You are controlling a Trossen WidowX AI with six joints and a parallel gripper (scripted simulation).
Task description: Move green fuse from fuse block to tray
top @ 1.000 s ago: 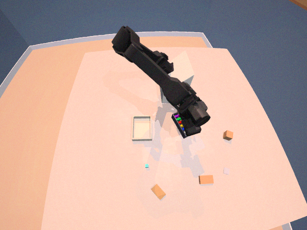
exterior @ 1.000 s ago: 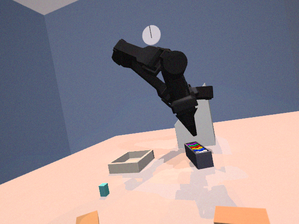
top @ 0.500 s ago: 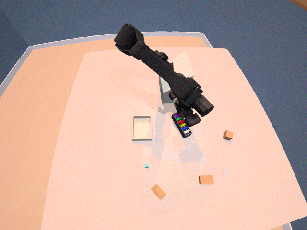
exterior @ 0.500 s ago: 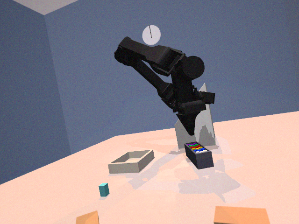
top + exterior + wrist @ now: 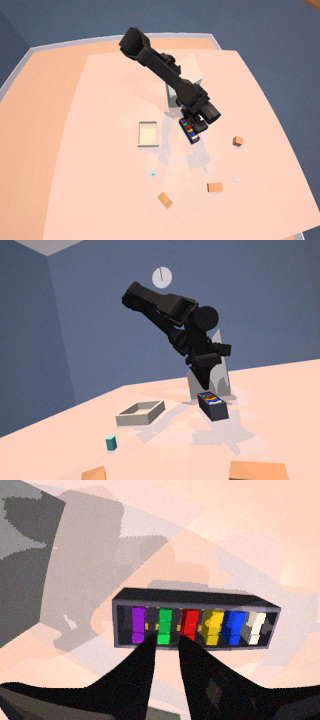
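Observation:
The green fuse stands in the dark fuse block, between the purple fuse and the red fuse. My gripper points down just above the block's purple and green end. Its fingers are open with a narrow gap and hold nothing. In the wrist view the left fingertip is near the green fuse's lower end and the right one near the red fuse's. The pale tray stands left of the block and looks empty.
The block also holds yellow, blue and white fuses. A tall grey slanted panel stands behind it. A teal block and orange blocks lie farther off.

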